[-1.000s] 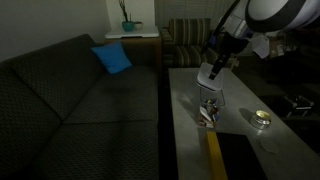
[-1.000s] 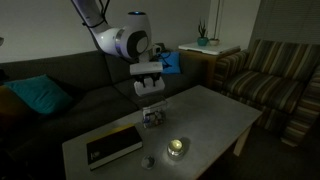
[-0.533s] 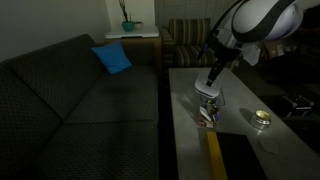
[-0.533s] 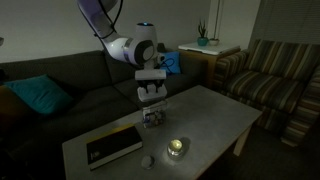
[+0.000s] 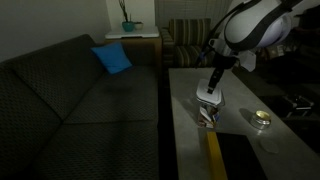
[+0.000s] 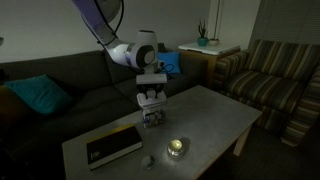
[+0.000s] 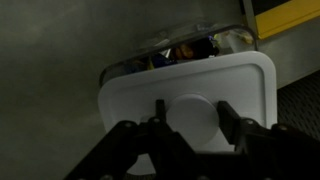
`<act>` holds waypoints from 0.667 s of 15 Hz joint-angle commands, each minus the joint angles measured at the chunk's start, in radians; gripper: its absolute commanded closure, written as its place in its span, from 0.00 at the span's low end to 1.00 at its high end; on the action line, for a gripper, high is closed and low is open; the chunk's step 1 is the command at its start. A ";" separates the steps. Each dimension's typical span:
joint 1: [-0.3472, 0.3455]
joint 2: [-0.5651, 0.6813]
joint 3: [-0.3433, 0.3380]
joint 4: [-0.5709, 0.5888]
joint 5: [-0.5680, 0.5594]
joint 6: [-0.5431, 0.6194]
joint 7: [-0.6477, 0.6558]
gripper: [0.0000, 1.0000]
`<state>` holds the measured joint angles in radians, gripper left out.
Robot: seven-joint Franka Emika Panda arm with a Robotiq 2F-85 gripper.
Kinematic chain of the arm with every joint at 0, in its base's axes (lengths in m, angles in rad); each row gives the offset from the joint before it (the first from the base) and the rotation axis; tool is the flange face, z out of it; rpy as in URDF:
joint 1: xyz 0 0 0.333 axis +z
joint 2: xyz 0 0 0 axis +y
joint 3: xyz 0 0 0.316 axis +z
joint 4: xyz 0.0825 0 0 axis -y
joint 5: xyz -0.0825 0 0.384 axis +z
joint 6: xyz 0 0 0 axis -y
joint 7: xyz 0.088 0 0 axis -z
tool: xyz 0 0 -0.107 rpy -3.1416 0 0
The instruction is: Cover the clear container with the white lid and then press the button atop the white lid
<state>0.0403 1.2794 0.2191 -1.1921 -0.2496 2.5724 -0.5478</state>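
In the wrist view my gripper point(image 7: 192, 112) is shut on the round raised button point(image 7: 192, 125) of the white lid point(image 7: 250, 85), one finger on each side of it. The clear container point(image 7: 185, 52) shows just past the lid's far edge, with red and dark colours inside. In both exterior views the gripper point(image 5: 208, 97) point(image 6: 150, 99) holds the lid just above the container point(image 5: 207, 116) point(image 6: 152, 119), which stands on the grey coffee table point(image 5: 250, 90) point(image 6: 215, 110). Whether the lid touches the container's rim I cannot tell.
A dark book with a yellow edge point(image 5: 214, 158) point(image 6: 112, 145) lies on the table near the container. A small round yellowish shiny object point(image 5: 261, 118) point(image 6: 177, 148) sits further along. A dark sofa with a blue cushion point(image 5: 112, 58) runs beside the table.
The gripper has come down with the white lid, from well above the container to just over it. The container and the other things on the table have not moved.
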 commanded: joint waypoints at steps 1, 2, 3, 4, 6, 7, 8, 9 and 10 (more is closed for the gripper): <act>0.023 0.007 -0.036 0.031 -0.004 -0.045 -0.029 0.71; 0.027 0.010 -0.042 0.035 -0.006 -0.053 -0.032 0.71; 0.028 0.008 -0.046 0.036 -0.007 -0.061 -0.038 0.71; 0.031 0.007 -0.051 0.037 -0.007 -0.069 -0.042 0.71; 0.034 0.008 -0.059 0.038 -0.011 -0.076 -0.055 0.71; 0.039 0.009 -0.065 0.041 -0.013 -0.082 -0.055 0.71; 0.042 0.009 -0.071 0.042 -0.015 -0.088 -0.056 0.71; 0.047 0.008 -0.077 0.043 -0.018 -0.097 -0.057 0.71; 0.055 0.008 -0.087 0.045 -0.025 -0.108 -0.055 0.71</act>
<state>0.0718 1.2800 0.1664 -1.1731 -0.2571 2.5082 -0.5880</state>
